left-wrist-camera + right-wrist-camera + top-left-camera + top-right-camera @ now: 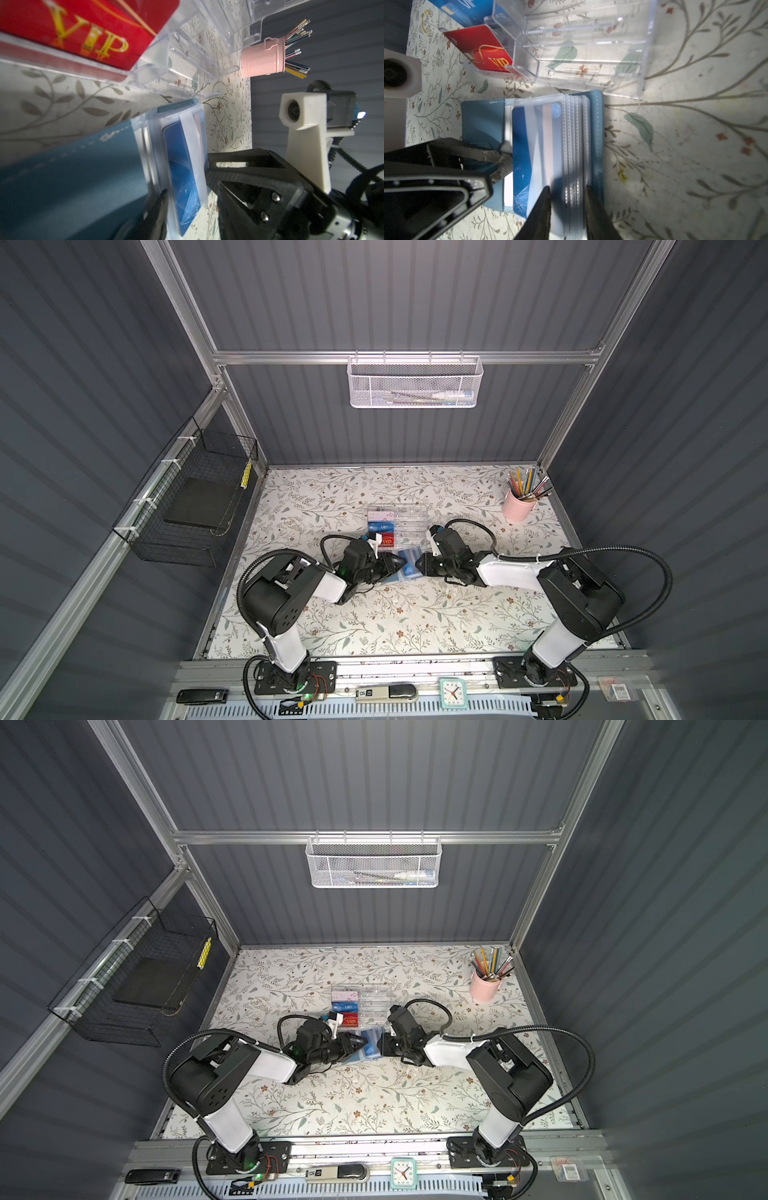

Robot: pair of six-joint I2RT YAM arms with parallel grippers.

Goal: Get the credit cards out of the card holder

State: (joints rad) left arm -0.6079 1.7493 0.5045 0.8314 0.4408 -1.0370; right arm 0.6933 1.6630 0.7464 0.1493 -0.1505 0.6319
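Grey ribbed walls (395, 294) (aluminium-framed) around floral tabletop (415, 614).

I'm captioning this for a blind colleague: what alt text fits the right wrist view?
A slate-blue soft card holder lies open on the floral table, a bright blue credit card in its front clear sleeve, while the right gripper pinches the sleeve stack. The left gripper sits at the card's edge; nearby stands a clear acrylic box holding a red VIP card.
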